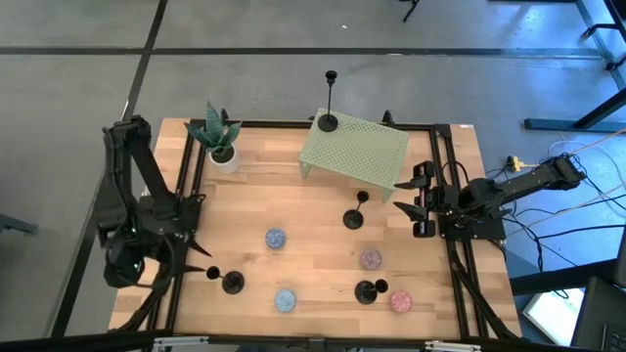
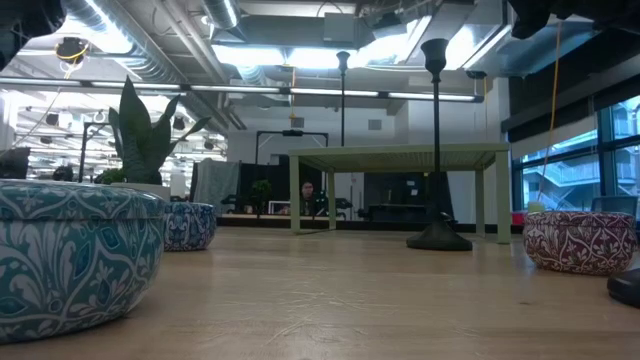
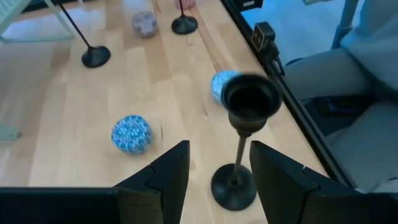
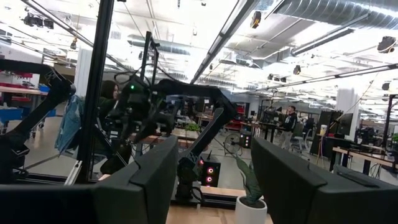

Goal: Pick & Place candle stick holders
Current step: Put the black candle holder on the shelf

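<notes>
On the left side, the left gripper point(image 3: 214, 177) hangs low over the wooden table point(image 1: 313, 200). Its two fingers are apart. A short candle stick holder point(image 3: 244, 140) stands just ahead of them, and they are not squeezing it yet. In the high view this holder point(image 1: 231, 283) is just in front of the gripper point(image 1: 201, 266).

To do this step well, I think the gripper should go forward and down, so the fingers sit on both sides of the thin stem. Then it should close slowly and lift straight up, so the holder does not tip.

A blue tin point(image 1: 285, 299) sits just past it. More holders point(image 1: 355, 216) stand farther right. One point(image 1: 329, 119) is on the green shelf point(image 1: 367, 156).

The right gripper point(image 1: 409, 202) waits at the right edge with fingers apart, holding nothing.
</notes>
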You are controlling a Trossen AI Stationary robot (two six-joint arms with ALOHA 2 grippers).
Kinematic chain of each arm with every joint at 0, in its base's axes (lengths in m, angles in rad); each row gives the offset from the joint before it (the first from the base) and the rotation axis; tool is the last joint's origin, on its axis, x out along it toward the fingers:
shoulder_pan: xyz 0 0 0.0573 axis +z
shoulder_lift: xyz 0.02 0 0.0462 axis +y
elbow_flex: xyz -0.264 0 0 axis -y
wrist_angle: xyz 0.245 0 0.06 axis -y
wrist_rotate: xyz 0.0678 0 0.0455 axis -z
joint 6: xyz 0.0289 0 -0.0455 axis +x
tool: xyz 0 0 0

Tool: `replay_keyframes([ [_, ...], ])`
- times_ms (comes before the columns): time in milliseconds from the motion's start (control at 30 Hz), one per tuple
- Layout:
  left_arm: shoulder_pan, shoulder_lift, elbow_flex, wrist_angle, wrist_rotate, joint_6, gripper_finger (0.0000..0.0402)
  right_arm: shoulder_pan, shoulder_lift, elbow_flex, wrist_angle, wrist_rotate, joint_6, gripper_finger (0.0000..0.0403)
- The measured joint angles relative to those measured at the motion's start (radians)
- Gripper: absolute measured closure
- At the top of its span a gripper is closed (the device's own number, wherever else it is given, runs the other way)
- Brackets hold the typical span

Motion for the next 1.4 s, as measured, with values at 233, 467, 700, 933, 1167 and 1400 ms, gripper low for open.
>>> replay_keyframes([
  [233, 0.000, -0.001, -0.074, 0.085, -0.023, 0.000, 0.0237, 0.000, 0.000, 0.000, 0.022, 0.000, -0.020, 0.0194],
  [467, 0.000, -0.001, -0.107, 0.198, -0.016, 0.050, 0.0237, 0.000, 0.000, 0.000, 0.025, 0.000, -0.020, 0.0194],
  [700, 0.000, -0.001, -0.116, 0.218, -0.075, 0.055, 0.0237, 0.000, 0.000, 0.000, 0.025, 0.001, -0.020, 0.0194],
  [933, 0.000, -0.001, -0.116, 0.219, -0.123, 0.012, 0.0237, 0.000, 0.000, 0.000, 0.025, 0.003, -0.020, 0.0194],
  [1167, 0.000, -0.001, -0.116, 0.219, -0.093, -0.004, 0.0237, 0.000, 0.000, 0.000, 0.025, 0.003, -0.020, 0.0194],
  [1400, 0.000, -0.001, -0.116, 0.219, -0.074, -0.001, 0.0237, 0.000, 0.000, 0.000, 0.025, 0.003, -0.020, 0.0194],
])
